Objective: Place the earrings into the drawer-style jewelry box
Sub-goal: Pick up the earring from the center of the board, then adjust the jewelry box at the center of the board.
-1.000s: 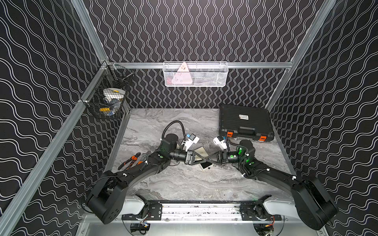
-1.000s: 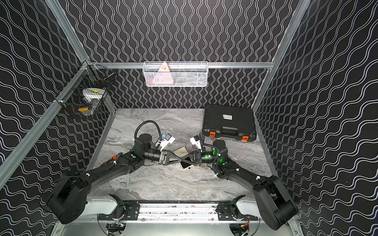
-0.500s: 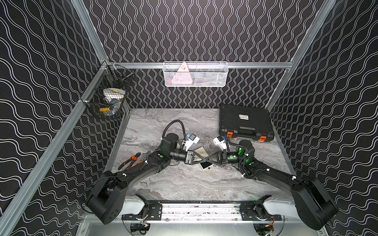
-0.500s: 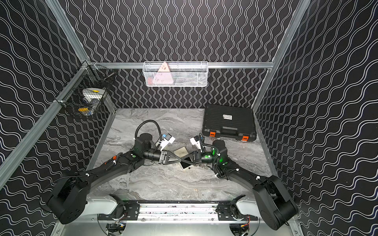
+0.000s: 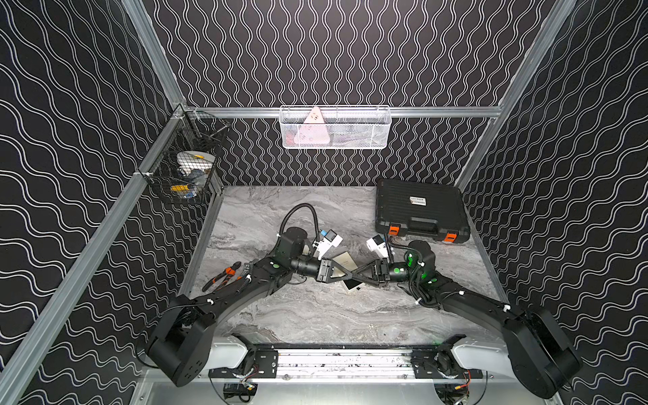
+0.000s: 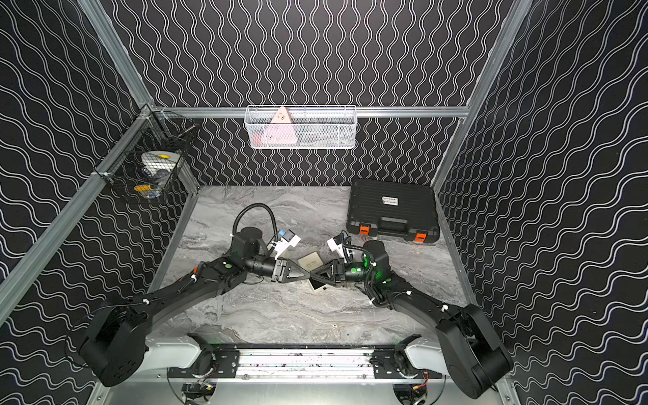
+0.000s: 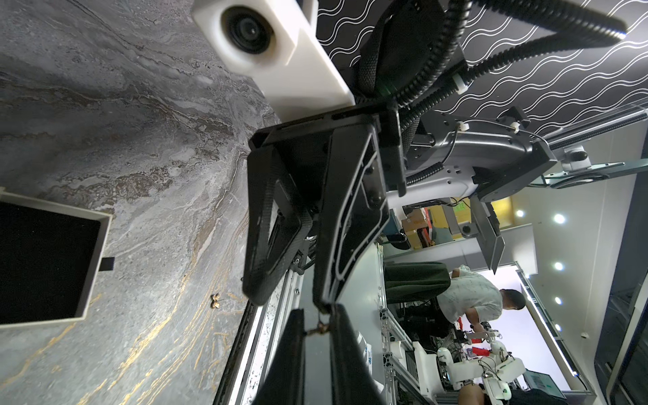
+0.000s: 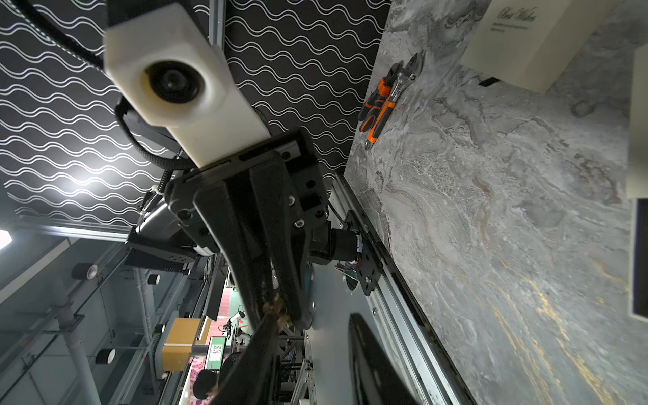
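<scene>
Earrings, tiny and gold-coloured, were found in two places. One earring (image 7: pixel 321 328), a thin twist of metal, was pinched between the nearly closed fingers of the left gripper (image 7: pixel 317 321) and was held in the air where the two grippers met tip to tip. A second earring (image 7: pixel 215 301) was seen lying on the marble table (image 5: pixel 315 315) near its front rail, well apart from the drawer (image 7: pixel 100 242).

The fingers of the right gripper (image 7: pixel 289 301) were spread. One fingertip was set right at the held earring, but whether it was touched could not be told.

The drawer was seen pulled out, with cream walls, a black lining and a small black pull tab (image 7: pixel 107 263). No earring could be made out in the part of it that was shown. Its cream sleeve (image 8: pixel 519 45), printed with script lettering, was laid just beside it.

In both top views the held earring was hidden by the meeting fingers, and the drawer was partly covered by them. Orange-handled pliers (image 5: pixel 224 277) were laid at the left edge of the table. A closed black case (image 5: pixel 420 210) was set at the far right corner. A white wire basket (image 5: pixel 335 128) and a black mesh basket (image 5: pixel 186 175) were hung on the walls.
</scene>
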### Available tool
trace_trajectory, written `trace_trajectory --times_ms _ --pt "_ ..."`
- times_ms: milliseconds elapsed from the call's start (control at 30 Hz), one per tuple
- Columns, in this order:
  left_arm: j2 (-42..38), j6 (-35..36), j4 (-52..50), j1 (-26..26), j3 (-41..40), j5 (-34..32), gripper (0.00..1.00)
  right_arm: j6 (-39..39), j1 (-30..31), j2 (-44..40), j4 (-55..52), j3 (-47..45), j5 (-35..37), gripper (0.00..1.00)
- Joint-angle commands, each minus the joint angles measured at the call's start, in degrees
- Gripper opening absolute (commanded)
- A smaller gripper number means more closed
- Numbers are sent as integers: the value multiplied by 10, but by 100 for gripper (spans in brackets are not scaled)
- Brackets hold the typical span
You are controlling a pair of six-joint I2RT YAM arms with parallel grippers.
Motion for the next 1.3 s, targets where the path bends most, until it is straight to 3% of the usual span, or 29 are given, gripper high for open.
trace_trajectory --times_ms 0,133,233,433,733,1067,1267 --pt "2 27 -70 1 4 -49 0 -49 -9 -31 -62 4 -6 42" --pt "9 9 -131 0 16 -107 0 -127 -25 -82 -212 13 49 46" --pt "18 -24 -188 -2 36 -173 0 -195 -26 -100 -335 29 138 47" --pt "71 -111 -279 -41 113 -290 0 -254 -42 -60 -465 63 316 48" --pt "160 -168 -355 -79 220 -370 0 -276 -53 66 -424 98 301 49" --pt "185 -154 -405 -79 250 -391 0 -300 -53 174 -380 122 286 50" --pt "174 -150 -425 -79 251 -405 0 -308 -41 195 -363 125 269 48"
